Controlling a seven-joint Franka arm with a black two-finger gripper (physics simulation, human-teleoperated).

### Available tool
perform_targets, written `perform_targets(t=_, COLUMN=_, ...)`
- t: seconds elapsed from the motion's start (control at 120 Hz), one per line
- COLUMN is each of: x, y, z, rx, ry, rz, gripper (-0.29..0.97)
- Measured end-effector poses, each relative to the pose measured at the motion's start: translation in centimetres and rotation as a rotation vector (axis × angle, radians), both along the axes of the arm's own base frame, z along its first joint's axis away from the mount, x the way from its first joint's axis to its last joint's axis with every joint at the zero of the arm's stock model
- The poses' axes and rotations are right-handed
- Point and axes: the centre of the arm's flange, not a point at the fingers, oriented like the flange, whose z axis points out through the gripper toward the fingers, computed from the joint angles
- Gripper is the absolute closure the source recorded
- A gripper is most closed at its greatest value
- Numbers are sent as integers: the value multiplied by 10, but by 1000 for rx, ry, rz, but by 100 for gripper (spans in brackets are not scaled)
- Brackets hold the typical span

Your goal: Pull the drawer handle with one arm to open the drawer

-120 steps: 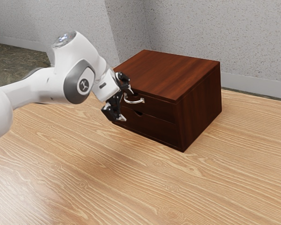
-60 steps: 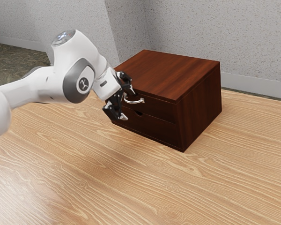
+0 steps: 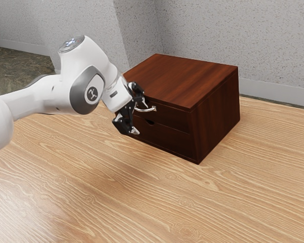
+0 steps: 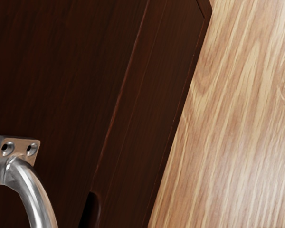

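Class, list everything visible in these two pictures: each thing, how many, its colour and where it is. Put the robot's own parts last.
boxy wooden cabinet: one, dark reddish-brown, on the table toward the exterior view's right
upper drawer: one, dark brown, on the cabinet's face toward the arm
lower drawer: one, dark brown, directly beneath the upper drawer
curved metal handle: one, silver, on the upper drawer
wood-grain table: one, pale tan, under the cabinet
speckled wall: grey, behind the cabinet
robot arm: one, white and grey, from the exterior view's left
two-finger gripper: one, black, at the handle

Our arm (image 3: 45, 96) extends from the exterior view's left, wrist angled downward. Our gripper (image 3: 136, 111) has its fingers spread wide apart.
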Motion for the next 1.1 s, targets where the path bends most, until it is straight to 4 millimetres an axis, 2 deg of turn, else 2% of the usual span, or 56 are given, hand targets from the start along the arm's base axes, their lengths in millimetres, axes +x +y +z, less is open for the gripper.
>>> perform_targets(t=0.15, x=0, y=0, z=-8, rx=-1, ry=17, rz=-3, gripper=0)
perform_targets(t=0.217, x=0, y=0, z=-10, rx=-1, ry=21, rz=-5, gripper=-5)
perform_targets(t=0.292, x=0, y=0, z=-10, rx=0, ry=22, rz=-7, gripper=-4)
perform_targets(t=0.658, x=-4, y=1, z=1, rx=4, ry=8, rz=-8, gripper=22)
perform_targets(t=0.8, x=-7, y=1, z=9, rx=5, ry=-1, rz=-8, gripper=38)
perform_targets(t=1.1, x=-14, y=4, z=15, rx=5, ry=1, rz=1, gripper=53)
